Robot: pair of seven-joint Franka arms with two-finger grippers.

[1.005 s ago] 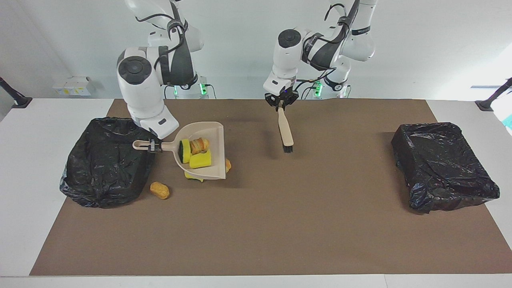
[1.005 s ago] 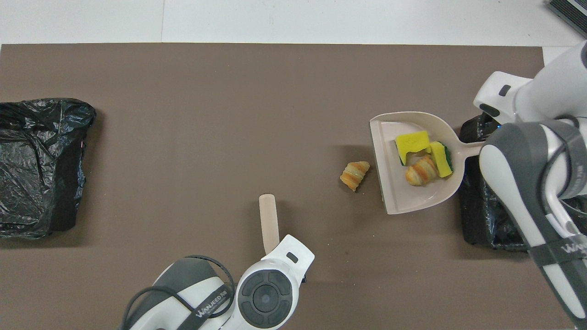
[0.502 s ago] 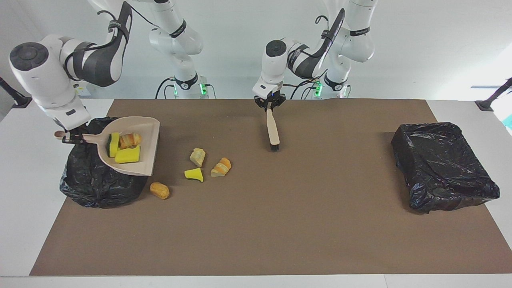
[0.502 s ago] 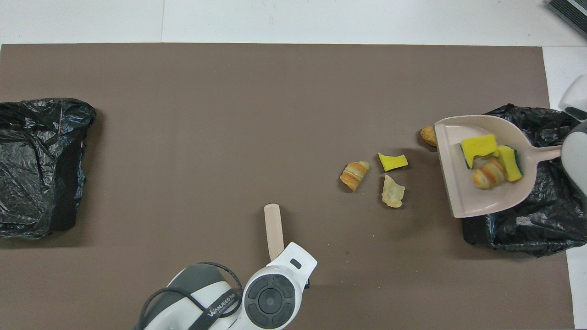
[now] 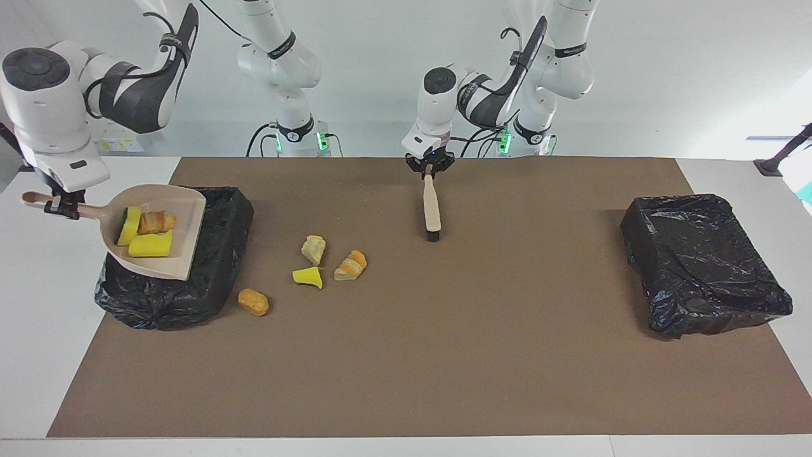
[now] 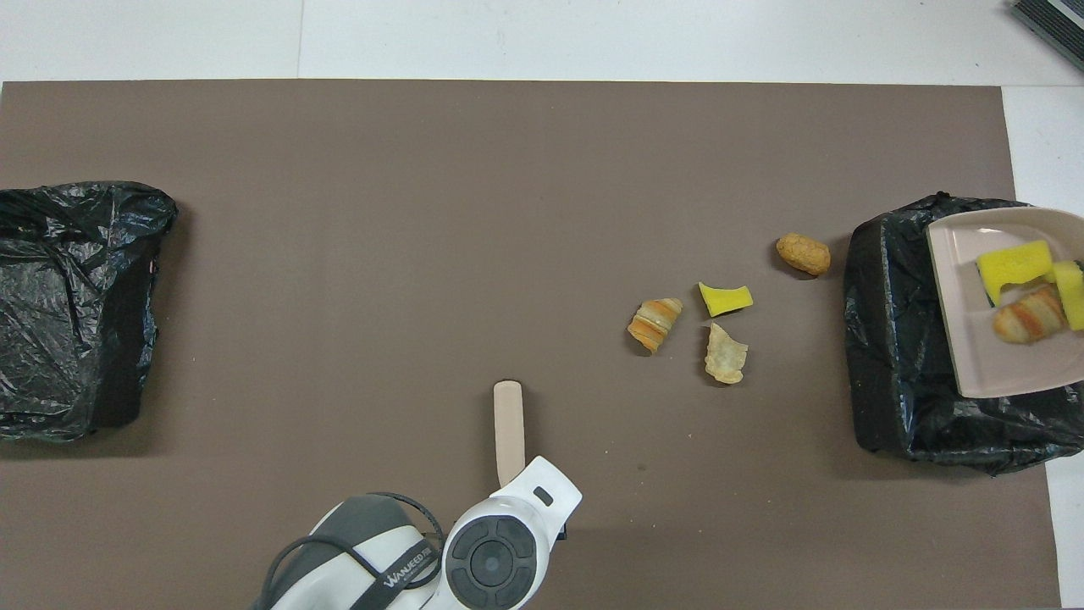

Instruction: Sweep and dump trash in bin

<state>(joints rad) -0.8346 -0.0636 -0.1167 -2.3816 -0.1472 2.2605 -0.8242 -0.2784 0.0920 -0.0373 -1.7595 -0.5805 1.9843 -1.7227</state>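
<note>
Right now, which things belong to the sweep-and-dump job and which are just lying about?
In the job: dustpan with three scraps, right gripper, bin beneath, brush, left gripper, four scraps on the mat.
Lying about: second bin.

White table [image 5: 38,330] under a brown mat [image 5: 444,355].
I see two black-lined bins [image 5: 704,260] at its ends and four trash chunks [image 5: 315,249] on the mat.
</note>
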